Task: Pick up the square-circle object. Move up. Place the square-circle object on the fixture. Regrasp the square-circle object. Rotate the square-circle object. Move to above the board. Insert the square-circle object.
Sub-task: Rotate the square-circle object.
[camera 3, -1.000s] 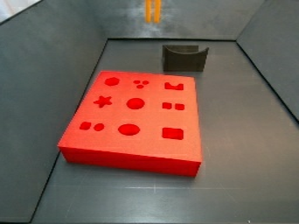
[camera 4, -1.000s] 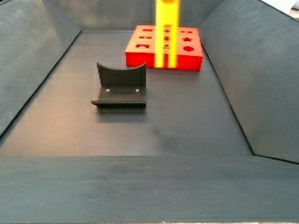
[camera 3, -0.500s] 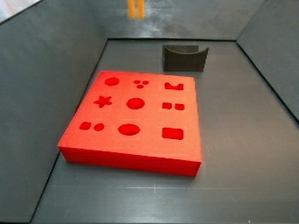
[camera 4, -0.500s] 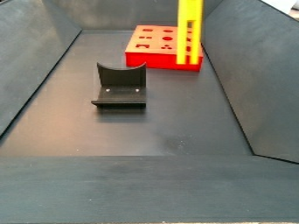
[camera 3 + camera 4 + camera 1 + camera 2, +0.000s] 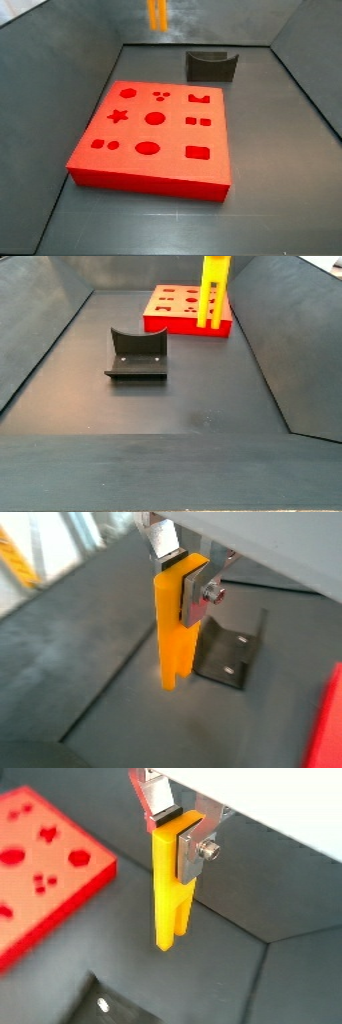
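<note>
While you look in both wrist views, the end effector pinches the square-circle object at its upper end, its long axis hanging vertical. In both side views, it hangs high above the board, the fixture well apart.

The gripper was clamped on the upper end of the square-circle object, which hung upright clear of the dark floor. The board lay off to one side, holes visible.
</note>
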Robot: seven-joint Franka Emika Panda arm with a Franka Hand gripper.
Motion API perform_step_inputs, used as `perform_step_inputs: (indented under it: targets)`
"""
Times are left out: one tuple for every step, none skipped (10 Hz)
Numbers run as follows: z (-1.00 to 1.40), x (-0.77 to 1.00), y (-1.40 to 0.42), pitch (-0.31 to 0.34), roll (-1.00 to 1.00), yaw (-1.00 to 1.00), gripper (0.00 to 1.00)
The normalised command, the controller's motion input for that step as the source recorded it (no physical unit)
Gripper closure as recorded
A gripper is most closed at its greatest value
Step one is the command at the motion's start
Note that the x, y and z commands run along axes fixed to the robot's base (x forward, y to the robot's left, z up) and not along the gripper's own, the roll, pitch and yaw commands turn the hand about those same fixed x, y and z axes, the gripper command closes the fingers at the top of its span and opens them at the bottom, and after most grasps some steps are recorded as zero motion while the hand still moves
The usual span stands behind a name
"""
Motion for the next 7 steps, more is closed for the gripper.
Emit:
perform_step_inputs:
  targets:
    - [0.03, -0.03, 0.02, 0.113, -0.94, -0.87, 1.0]
    - [0.03, -0.01, 0.02, 0.085, -0.64, -0.54, 1.0]
    - [0.03, 0.01, 0.0, 0.075, -0.37, -0.28, 1.0]
    - [0.03, 0.01, 0.0, 0.072, -0.23, -0.14, 1.0]
    - [0.0, -0.15, 0.03, 0.023, -0.06, -1.0, 1.0]
    - [-0.01, -0.14, 0.03, 0.016, -0.05, -1.0, 1.0]
    - [0.01, -0.11, 0.03, 0.01, -0.05, -1.0, 1.0]
